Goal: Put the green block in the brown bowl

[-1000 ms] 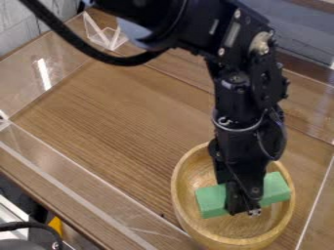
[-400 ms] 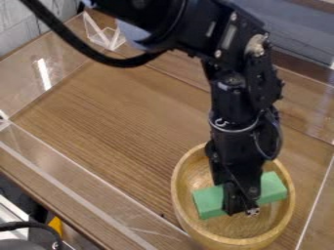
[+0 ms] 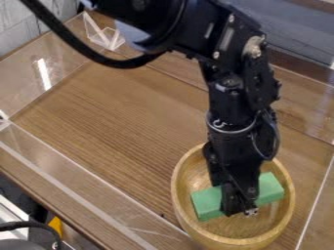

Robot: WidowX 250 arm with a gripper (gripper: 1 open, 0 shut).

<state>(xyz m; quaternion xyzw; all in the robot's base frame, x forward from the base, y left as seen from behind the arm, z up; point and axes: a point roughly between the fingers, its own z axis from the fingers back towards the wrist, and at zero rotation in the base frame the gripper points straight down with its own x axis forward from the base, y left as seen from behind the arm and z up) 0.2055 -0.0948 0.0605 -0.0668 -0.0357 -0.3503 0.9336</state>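
Transport is being judged nearly done: the green block (image 3: pixel 235 197) is being held inside the brown bowl (image 3: pixel 189 176) by fingers (image 3: pixel 239 205) clamped on it. Release and withdrawal are being left to do.

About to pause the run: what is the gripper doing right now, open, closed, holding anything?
Gripper: closed on the green block, down inside the bowl.

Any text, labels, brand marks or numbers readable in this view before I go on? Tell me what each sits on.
None readable.
The black arm and its tool show no legible marking.
The green block, the brown bowl and the wooden table are plain.
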